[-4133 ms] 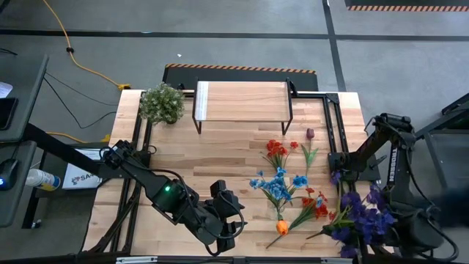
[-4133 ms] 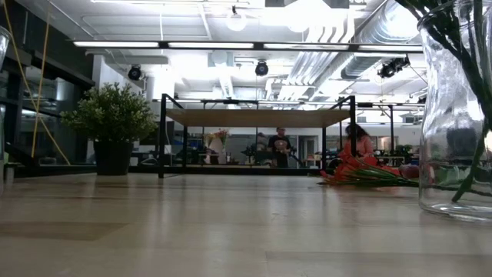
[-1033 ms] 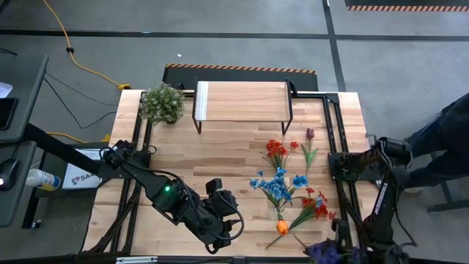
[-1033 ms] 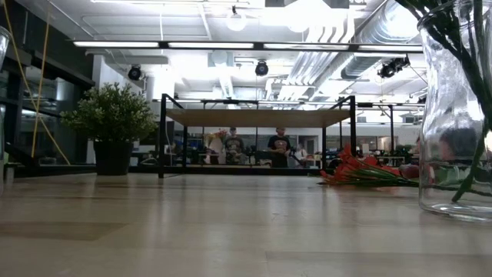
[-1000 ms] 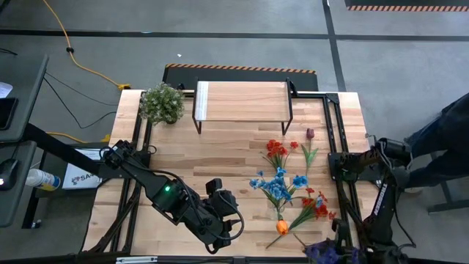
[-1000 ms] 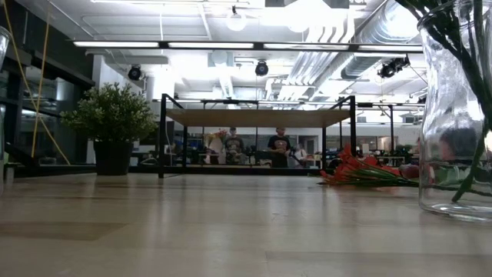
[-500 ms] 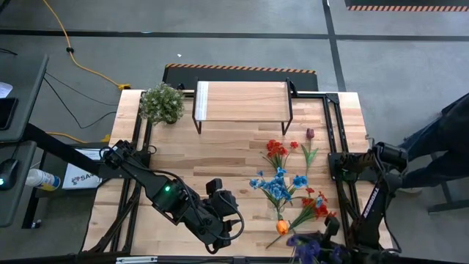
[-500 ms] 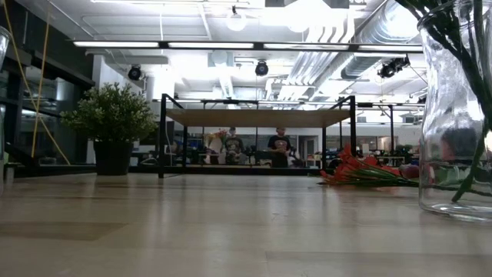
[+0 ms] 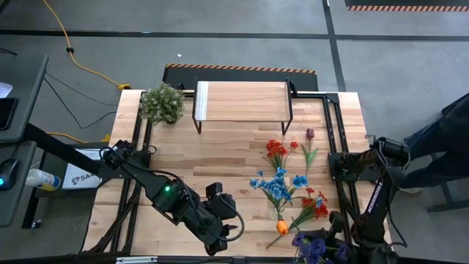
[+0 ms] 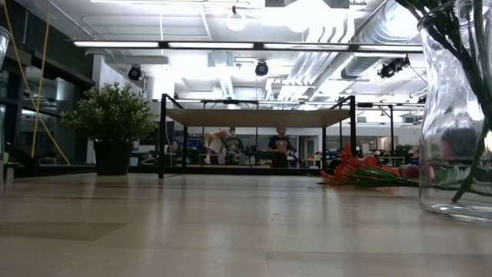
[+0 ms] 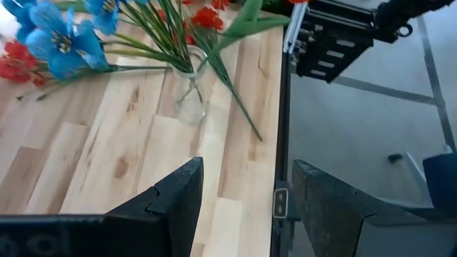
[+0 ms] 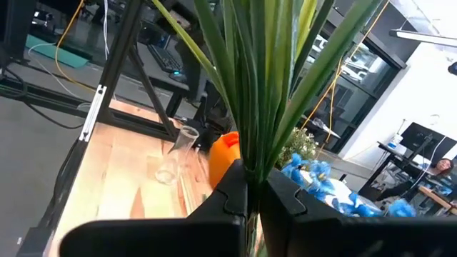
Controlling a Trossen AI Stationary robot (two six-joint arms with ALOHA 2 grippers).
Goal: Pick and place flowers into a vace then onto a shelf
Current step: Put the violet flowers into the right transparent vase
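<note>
A clear glass vase [image 9: 281,213] [image 10: 453,115] [image 11: 190,98] stands upright near the table's near right, with green stems in it and blue blooms [image 9: 278,183] fanning out. An orange tulip [image 9: 282,227] [image 12: 224,154] shows beside it. Red flowers [image 9: 277,150] [image 10: 361,173] and a dark red tulip [image 9: 309,135] lie flat on the table farther back. My right gripper [image 9: 332,238] [image 12: 253,182] is at the near right corner, shut on purple flowers [image 9: 314,248]. My left gripper [image 9: 223,231] [image 11: 246,207] is open near the near edge, left of the vase. The shelf [image 9: 242,99] [image 10: 257,117] stands at the far edge. My right gripper pinches a bundle of green stems and leaves [image 12: 251,153] between its two fingers [image 12: 230,191], which lie across the stems. The purple flowers are lifted clear of the table, and their blooms [image 9: 311,248] lie on the gripper's left over the near edge.
A bushy potted plant [image 9: 161,103] [image 10: 111,115] stands at the far left corner beside the shelf. Black frame rails [image 9: 337,147] run along the table's right side. A person's dark trouser legs show beyond the right edge. Bare wood lies between the left arm and the shelf.
My right gripper has carried the purple flowers a little toward the table's left, nearer the vase, and has stayed shut on their stems. The vase and the flowers on the table have kept their places.
</note>
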